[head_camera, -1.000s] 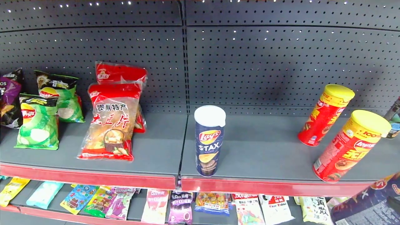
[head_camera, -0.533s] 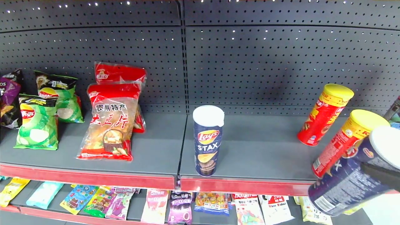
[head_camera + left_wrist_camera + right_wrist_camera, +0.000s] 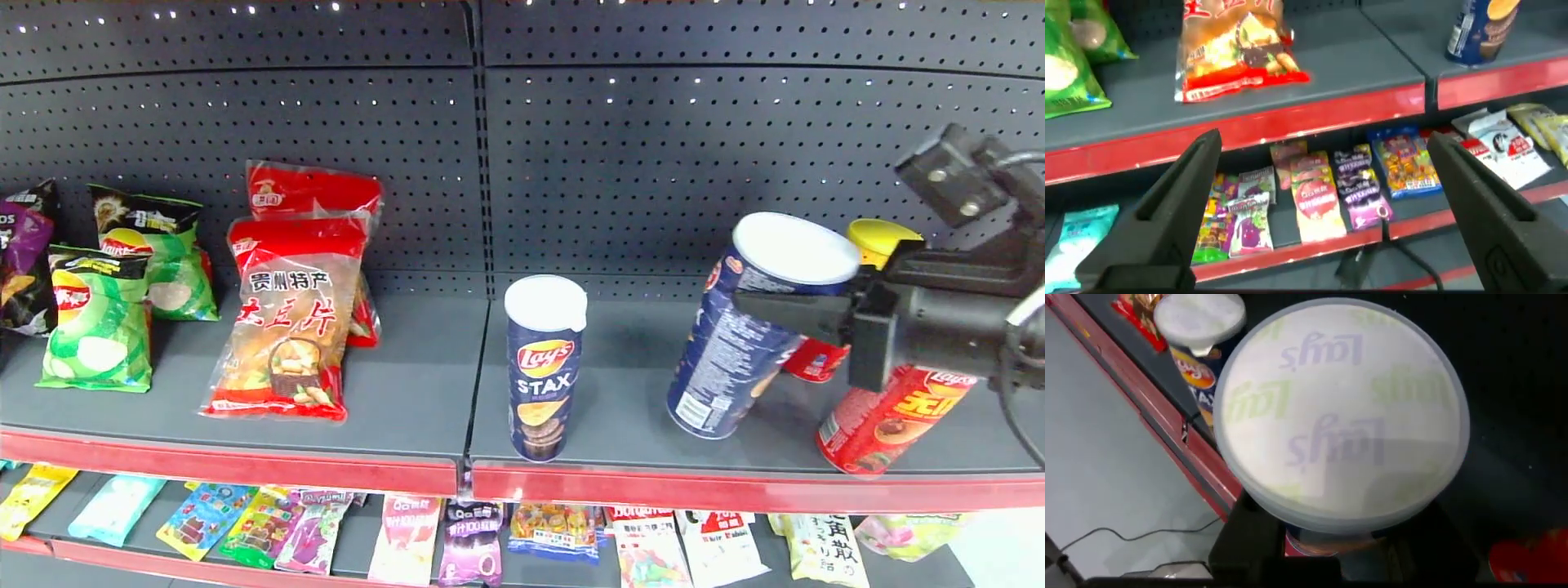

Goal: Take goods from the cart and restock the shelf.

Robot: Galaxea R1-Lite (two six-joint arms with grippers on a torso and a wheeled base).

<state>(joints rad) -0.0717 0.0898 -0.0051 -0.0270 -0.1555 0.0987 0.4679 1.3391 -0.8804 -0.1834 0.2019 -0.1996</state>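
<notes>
right gripper (image 3: 796, 317) is clamped on the blue can (image 3: 722, 359) just under its white lid, over the right half of the shelf (image 3: 633, 408). the can leans: lid up by the gripper, base swung left toward the standing blue can (image 3: 545, 367), red cans (image 3: 886, 420) close on its right. looks like it wants tipping upright before the base goes down in that gap. left gripper (image 3: 1327, 220) hangs lower with jaws spread wide, empty, and looks the farther of the two.
</notes>
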